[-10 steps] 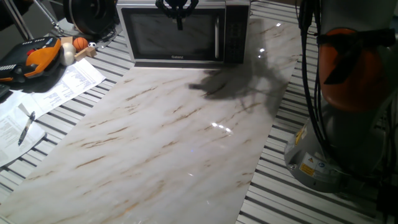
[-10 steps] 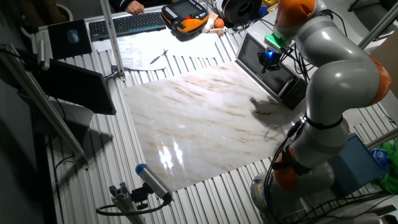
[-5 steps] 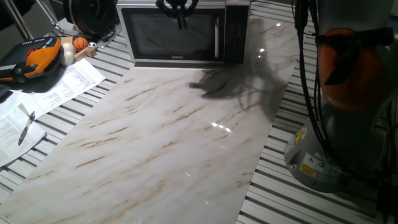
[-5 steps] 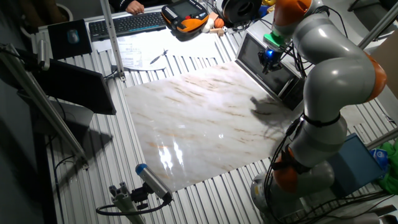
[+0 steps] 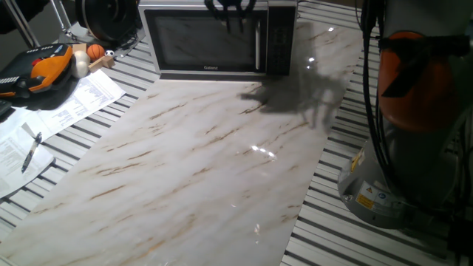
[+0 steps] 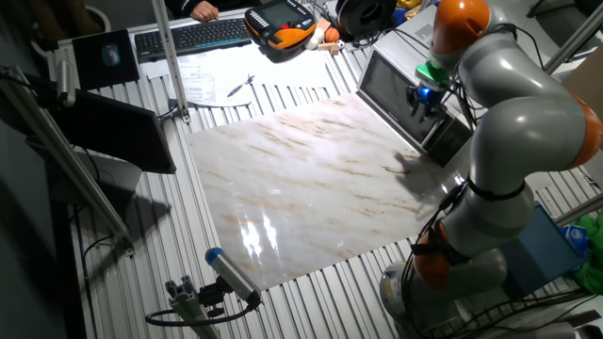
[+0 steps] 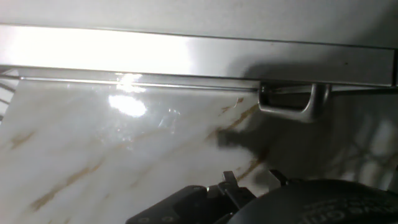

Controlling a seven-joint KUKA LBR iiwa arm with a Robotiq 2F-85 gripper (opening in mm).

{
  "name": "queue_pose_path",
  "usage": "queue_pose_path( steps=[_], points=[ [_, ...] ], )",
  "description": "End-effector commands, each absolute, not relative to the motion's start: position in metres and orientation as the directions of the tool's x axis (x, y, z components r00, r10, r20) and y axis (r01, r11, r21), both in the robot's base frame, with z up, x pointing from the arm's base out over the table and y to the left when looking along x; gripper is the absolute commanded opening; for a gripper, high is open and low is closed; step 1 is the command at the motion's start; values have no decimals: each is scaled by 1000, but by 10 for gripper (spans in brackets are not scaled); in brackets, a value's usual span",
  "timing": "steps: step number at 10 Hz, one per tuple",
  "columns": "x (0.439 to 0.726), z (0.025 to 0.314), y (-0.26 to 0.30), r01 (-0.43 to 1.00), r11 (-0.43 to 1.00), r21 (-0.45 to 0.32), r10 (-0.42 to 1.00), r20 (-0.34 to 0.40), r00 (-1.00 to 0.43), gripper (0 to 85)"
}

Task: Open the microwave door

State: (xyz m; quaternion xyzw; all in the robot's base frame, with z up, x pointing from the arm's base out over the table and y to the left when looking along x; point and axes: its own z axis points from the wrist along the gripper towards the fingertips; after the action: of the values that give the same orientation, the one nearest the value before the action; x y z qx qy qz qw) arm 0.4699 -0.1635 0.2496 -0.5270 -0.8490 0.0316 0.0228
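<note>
The microwave (image 5: 222, 37) stands at the far edge of the marble board. Its door (image 5: 201, 41) lies flush with the front, dark glass in a silver frame. The vertical bar handle (image 5: 259, 43) is at the door's right edge, beside the keypad (image 5: 279, 37). My gripper (image 5: 233, 16) hangs before the top of the door, left of the handle, part open with nothing in it. In the other fixed view it (image 6: 417, 100) sits just in front of the door (image 6: 388, 87). The hand view looks down the door's silver edge (image 7: 155, 56), with the handle (image 7: 292, 107) up and to the right of my gripper (image 7: 249, 180).
A marble board (image 5: 207, 162) covers the slatted table. Papers (image 5: 81, 96), a pen (image 5: 31, 151) and an orange pendant (image 5: 44, 66) lie at the left. The robot base (image 5: 399, 155) stands at the right. A keyboard (image 6: 188, 36) sits at the far side.
My gripper has shifted right along the door front, toward the handle, and its shadow on the board moved with it. The door has not moved.
</note>
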Motion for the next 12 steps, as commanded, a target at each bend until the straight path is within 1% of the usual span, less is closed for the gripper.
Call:
queue_pose_path(
  steps=[1,4,8,9,12],
  points=[
    [467,247,-168,892,445,-73,895,4,-446,340],
    [460,239,-184,894,446,-48,895,-4,-447,340],
    [457,237,-189,890,453,-54,891,-2,-454,340],
    [457,237,-189,892,447,-63,894,-11,-448,340],
    [457,237,-189,893,433,-124,896,-48,-441,340]
  ],
)
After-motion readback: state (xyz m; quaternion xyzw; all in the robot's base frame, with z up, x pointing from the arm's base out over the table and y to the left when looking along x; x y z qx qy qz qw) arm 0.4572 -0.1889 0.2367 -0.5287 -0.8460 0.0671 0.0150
